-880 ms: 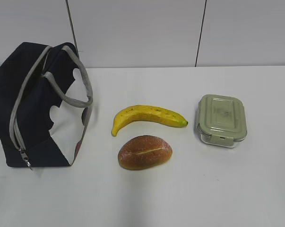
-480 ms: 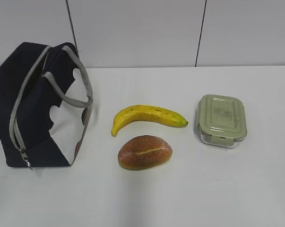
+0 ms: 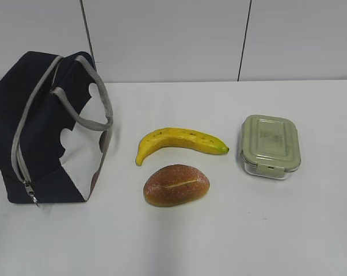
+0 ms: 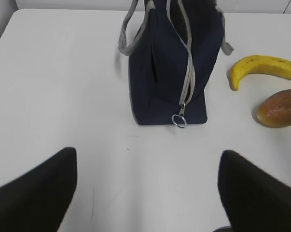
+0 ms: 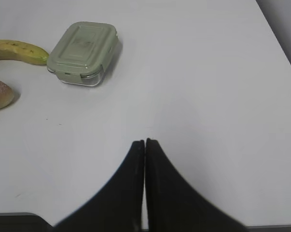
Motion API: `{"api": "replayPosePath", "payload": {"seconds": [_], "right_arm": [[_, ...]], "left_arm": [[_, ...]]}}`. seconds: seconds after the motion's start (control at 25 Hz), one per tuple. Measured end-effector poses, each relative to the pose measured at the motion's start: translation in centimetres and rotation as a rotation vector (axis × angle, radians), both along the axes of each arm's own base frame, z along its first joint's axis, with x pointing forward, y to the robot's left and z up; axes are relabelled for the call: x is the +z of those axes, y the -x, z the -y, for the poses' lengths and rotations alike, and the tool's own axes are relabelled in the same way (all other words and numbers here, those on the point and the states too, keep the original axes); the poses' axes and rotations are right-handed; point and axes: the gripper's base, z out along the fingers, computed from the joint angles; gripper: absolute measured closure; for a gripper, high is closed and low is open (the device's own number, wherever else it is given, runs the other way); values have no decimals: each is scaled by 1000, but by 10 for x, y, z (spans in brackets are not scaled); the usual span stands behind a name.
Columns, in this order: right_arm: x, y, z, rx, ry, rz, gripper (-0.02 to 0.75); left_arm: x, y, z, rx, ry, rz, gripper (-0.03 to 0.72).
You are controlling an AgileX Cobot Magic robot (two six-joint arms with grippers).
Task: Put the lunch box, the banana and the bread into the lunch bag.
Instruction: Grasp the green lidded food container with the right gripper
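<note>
- Exterior view: we see no arm or gripper here, only the four items on the white table (image 3: pixel 231 230).
- Left wrist view: we get the left gripper (image 4: pixel 147 193), jaws spread wide apart, nothing between them, hanging over bare table in front of the lunch bag (image 4: pixel 169 67).
- Same view shows the bag's zippered end: grey zipper (image 4: pixel 186 63) running up the navy panel, metal ring pull (image 4: pixel 179 120) hanging at the bottom. The exterior view has the bag (image 3: pixel 41 132) from its side instead, with a white panel and grey handles (image 3: pixel 90 98).
- Right wrist view: we see the right gripper (image 5: pixel 145 145), jaws pressed together, holding nothing, above empty table well clear of the lunch box (image 5: pixel 82 53).
- The lunch box is out of the left wrist view; the bag is out of the right wrist view.
- Count: one lunch bag, one banana (image 3: pixel 179 141), one bread (image 3: pixel 176 184), one lunch box (image 3: pixel 270 146) with its green lid on. All three food items sit on the table outside the bag.
- Layout in the exterior view: bag far left, banana in the middle, bread just in front of the banana and apart from it, lunch box to the right.
- Room: plain white tabletop, pale wall panels (image 3: pixel 161 34) behind with dark vertical seams.
</note>
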Motion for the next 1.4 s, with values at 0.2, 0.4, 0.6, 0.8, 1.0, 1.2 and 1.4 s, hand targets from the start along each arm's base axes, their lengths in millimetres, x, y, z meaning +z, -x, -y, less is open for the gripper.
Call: {"api": "replayPosePath", "payload": {"seconds": [0.2,0.4,0.6,0.8,1.0,1.2,1.4], "right_arm": [[0,0,0,0,0,0,755],[0,0,0,0,0,0,755],[0,0,0,0,0,0,755],[0,0,0,0,0,0,755],[0,0,0,0,0,0,755],[0,0,0,0,0,0,755],[0,0,0,0,0,0,755]], "left_arm": [[37,-37,2,-11,26,-59,104],[72,-91,5,-29,68,-148,104],[94,-163,7,-34,78,-284,107],[92,-240,9,-47,102,-439,141],[70,-309,10,-54,101,-575,237],[37,-358,10,-72,85,-659,342],[7,-384,10,-81,84,-728,372]]}}
